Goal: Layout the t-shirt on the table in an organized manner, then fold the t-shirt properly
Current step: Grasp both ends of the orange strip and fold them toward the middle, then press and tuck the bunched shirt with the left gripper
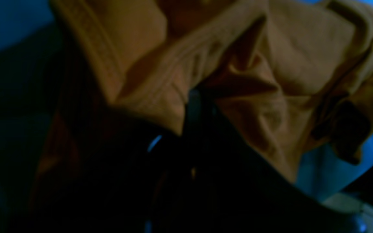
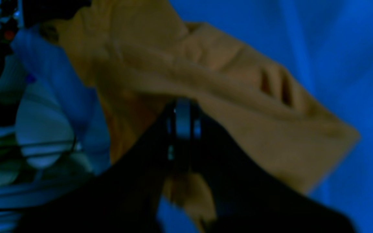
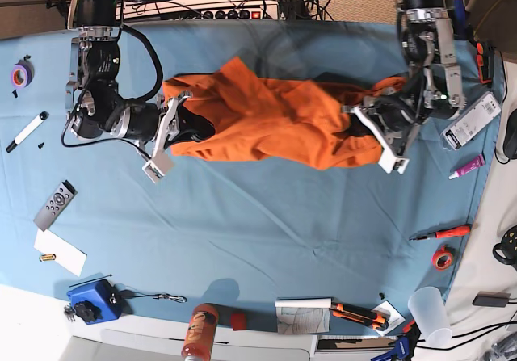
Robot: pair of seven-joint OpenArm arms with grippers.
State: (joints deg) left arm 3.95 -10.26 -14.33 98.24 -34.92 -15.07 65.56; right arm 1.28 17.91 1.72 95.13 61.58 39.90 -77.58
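The orange t-shirt (image 3: 275, 119) lies bunched in a long band across the far half of the teal table (image 3: 258, 232), stretched between my two grippers. At the band's right end in the base view, my left gripper (image 3: 370, 131) is shut on a fold of the cloth. The left wrist view shows its dark fingertips (image 1: 194, 97) pinching creased orange fabric (image 1: 270, 64). My right gripper (image 3: 179, 128) holds the band's left end. In the right wrist view its fingers (image 2: 183, 113) are pressed together on the t-shirt (image 2: 238, 106), with blue table (image 2: 351, 48) behind.
A marker (image 3: 24, 131), a remote (image 3: 55, 203), purple tape (image 3: 20, 74) and white paper (image 3: 60, 252) lie at the left. A screwdriver (image 3: 440, 233), a red tape roll (image 3: 442, 258) and a pink tube (image 3: 468, 167) lie at the right. A blue box (image 3: 90, 300), a bottle (image 3: 198, 333) and a cup (image 3: 428, 306) line the near edge.
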